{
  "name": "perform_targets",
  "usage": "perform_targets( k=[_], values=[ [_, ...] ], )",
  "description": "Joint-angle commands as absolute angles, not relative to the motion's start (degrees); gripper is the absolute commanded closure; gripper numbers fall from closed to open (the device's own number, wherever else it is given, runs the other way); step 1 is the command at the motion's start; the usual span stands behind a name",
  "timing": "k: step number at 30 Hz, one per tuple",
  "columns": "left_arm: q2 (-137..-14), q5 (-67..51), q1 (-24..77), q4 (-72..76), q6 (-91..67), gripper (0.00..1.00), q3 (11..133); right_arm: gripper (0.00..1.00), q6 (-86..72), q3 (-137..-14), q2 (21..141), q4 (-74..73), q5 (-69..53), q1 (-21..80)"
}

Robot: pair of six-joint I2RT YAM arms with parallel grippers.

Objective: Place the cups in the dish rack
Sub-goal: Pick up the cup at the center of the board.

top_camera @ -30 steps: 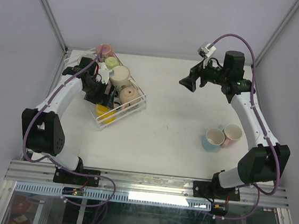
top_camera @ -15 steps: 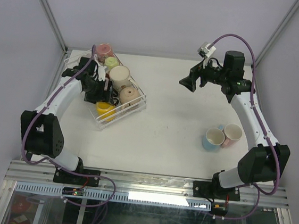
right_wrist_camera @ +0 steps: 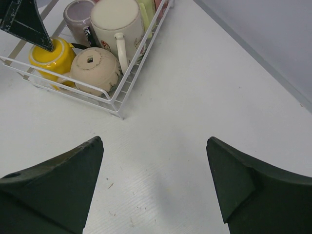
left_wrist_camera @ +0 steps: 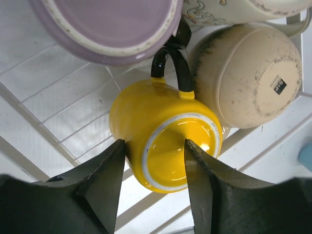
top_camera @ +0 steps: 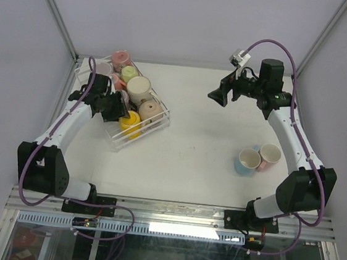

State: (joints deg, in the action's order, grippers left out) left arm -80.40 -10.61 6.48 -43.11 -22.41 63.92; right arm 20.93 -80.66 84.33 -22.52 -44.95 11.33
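two unloaded by the right edge, blue cup (top_camera: 245,162) touching pink cup (top_camera: 271,156): glazed, likely slick, pinch the rim. far left corner: left gripper (left_wrist_camera: 152,146) parted, empty, above yellow mug (left_wrist_camera: 141,112) in dish rack (right_wrist_camera: 118,106); right gripper (right_wrist_camera: 154,140) wide, empty.

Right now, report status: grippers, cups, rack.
Left gripper open above yellow cup, upside down in rack. Right gripper open, empty. Blue cup and pale cup on table, unloaded. Nothing blocking them.

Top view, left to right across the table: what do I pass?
Dish rack → right gripper → light blue cup → pale cup, right against the blue one.
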Motion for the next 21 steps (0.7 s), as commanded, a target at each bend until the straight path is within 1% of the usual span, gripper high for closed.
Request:
perform_targets(
  k=[1, 7, 10, 13, 18, 21],
  values=[
    [-77.93, -10.11, 7.89, -36.03, -28.66, 0.51, 62.11, 0.1, 21.16, -81.28, 83.15, -19.69, -44.56, 11.04],
    [-76.73, -10.68, 8.56, -34.72, -28.92, 0.47, 61.91, 0.1, 21.61, -80.96, 82.79, -19.95, -44.38, 10.96],
    [-75.36, -10.35, 8.56, -34.26, -28.81, 0.4, 62.26, 0.1, 21.65, -81.16, 82.64, -20.11, -44.83, 10.91],
    [-73.66, -7.51, 8.59, -35.16, -28.3, 0.32, 62.84, 0.1, 22.51, -81.58, 82.46, -20.96, -45.65, 10.94],
    [-71.56, -3.38, 8.47, -37.49, -26.1, 0.23, 64.52, 0.1, 24.87, -81.83, 81.53, -22.76, -48.41, 10.67],
    [-70.31, -1.24, 8.45, -38.05, -24.3, 0.18, 66.78, 0.07, 26.86, -80.98, 79.71, -22.69, -50.73, 10.48]
  ],
)
